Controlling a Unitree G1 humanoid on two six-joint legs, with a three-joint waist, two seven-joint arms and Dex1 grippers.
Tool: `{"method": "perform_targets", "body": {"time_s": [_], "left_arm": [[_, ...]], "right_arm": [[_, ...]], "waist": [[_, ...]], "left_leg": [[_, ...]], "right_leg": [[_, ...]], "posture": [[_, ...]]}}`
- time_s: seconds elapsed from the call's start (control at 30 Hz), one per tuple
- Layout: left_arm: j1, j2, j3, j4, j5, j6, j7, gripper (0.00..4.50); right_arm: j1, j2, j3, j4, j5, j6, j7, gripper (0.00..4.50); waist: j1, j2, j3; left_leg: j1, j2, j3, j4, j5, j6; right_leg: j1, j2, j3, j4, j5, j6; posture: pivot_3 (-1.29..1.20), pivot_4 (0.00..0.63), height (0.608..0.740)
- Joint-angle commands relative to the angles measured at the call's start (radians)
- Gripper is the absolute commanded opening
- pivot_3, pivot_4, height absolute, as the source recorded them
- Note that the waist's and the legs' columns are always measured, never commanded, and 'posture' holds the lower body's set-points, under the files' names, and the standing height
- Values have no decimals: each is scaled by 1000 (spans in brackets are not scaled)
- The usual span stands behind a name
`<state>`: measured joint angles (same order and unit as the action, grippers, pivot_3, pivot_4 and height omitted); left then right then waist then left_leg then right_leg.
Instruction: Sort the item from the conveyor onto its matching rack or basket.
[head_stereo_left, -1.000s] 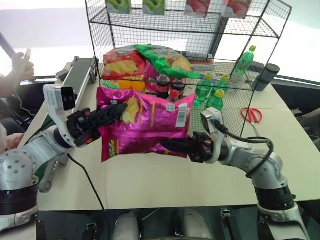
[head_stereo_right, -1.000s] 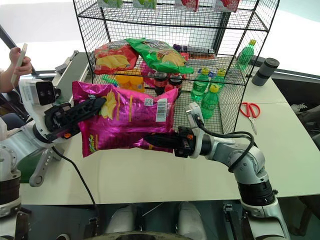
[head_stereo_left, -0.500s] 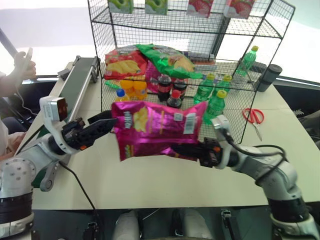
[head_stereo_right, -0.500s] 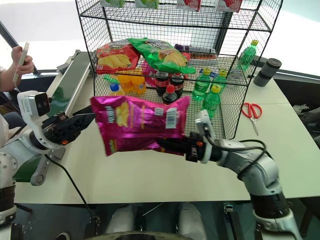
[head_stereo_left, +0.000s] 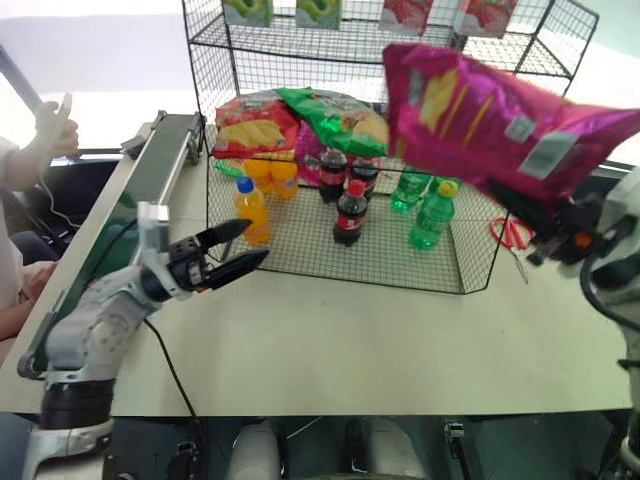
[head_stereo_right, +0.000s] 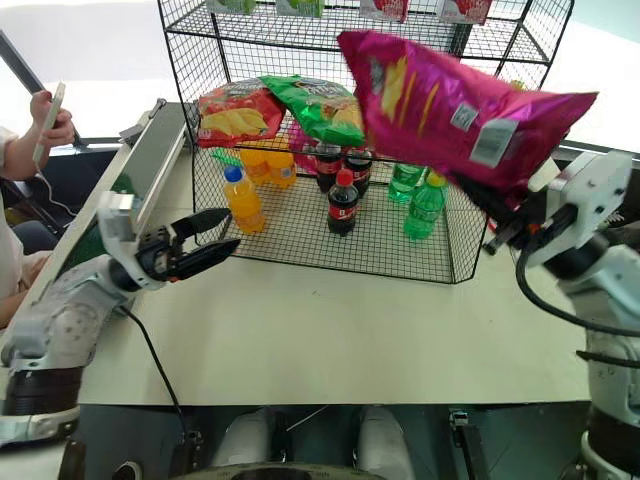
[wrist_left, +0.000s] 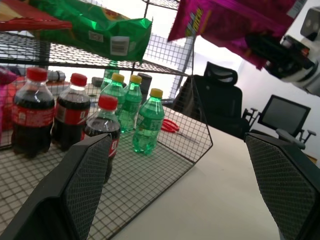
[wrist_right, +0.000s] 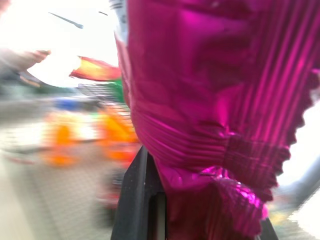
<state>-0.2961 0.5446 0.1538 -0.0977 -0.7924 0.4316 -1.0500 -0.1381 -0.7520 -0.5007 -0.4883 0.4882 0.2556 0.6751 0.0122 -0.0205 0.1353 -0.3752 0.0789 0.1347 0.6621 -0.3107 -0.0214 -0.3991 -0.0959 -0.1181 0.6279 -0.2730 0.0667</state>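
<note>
Head view: the magenta crisp bag hangs at 2 o'clock, clamped in the right gripper jaws, before the wire rack. Bare tabletop lies at 6 o'clock.

Left wrist view: the left gripper jaws gape apart beside the rack's front edge.

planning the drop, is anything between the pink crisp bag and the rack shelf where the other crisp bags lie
Nothing visible blocks it. The pink crisp bag hangs in the right gripper, raised in front of the black wire rack. The red crisp bag and green crisp bag already fill the left of that shelf; its right side looks free.
</note>
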Motion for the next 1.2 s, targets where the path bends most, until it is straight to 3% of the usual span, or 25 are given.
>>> {"method": "perform_targets", "body": {"time_s": [0.03,0.37,0.57,0.8,1.2], "left_arm": [[-64,-34,-16,7,29,-54,-15,4500],[-76,-131,-63,-46,84,-91,35,4500],[-76,-168,-76,-63,103,-101,69,4500],[-97,-240,-120,-45,156,-150,101,4500],[-86,-280,-158,-69,175,-161,130,4500]], "right_arm": [[-30,-25,39,42,-169,-137,-41,141],[-75,-120,201,257,-723,-485,-252,141],[-200,-137,344,430,-998,-535,-420,141],[-407,-68,455,648,-1087,-502,-550,141],[-655,-51,573,1000,-1072,-572,-596,141]], "waist": [[-1,0,0],[-5,0,0],[-21,1,1],[-28,1,2],[-28,2,3]], "left_leg": [[0,0,0,0,0,0],[1,0,1,0,4,-6],[1,0,1,1,5,-8],[1,0,1,1,5,-9],[1,0,2,1,6,-10]], "right_leg": [[0,0,0,0,0,0],[1,0,0,1,0,1],[1,0,1,1,-1,2],[1,0,1,1,-1,2],[1,0,1,1,-1,2]], "posture": [[0,150,726],[0,150,726],[0,150,726],[0,150,726],[0,150,726]]}}
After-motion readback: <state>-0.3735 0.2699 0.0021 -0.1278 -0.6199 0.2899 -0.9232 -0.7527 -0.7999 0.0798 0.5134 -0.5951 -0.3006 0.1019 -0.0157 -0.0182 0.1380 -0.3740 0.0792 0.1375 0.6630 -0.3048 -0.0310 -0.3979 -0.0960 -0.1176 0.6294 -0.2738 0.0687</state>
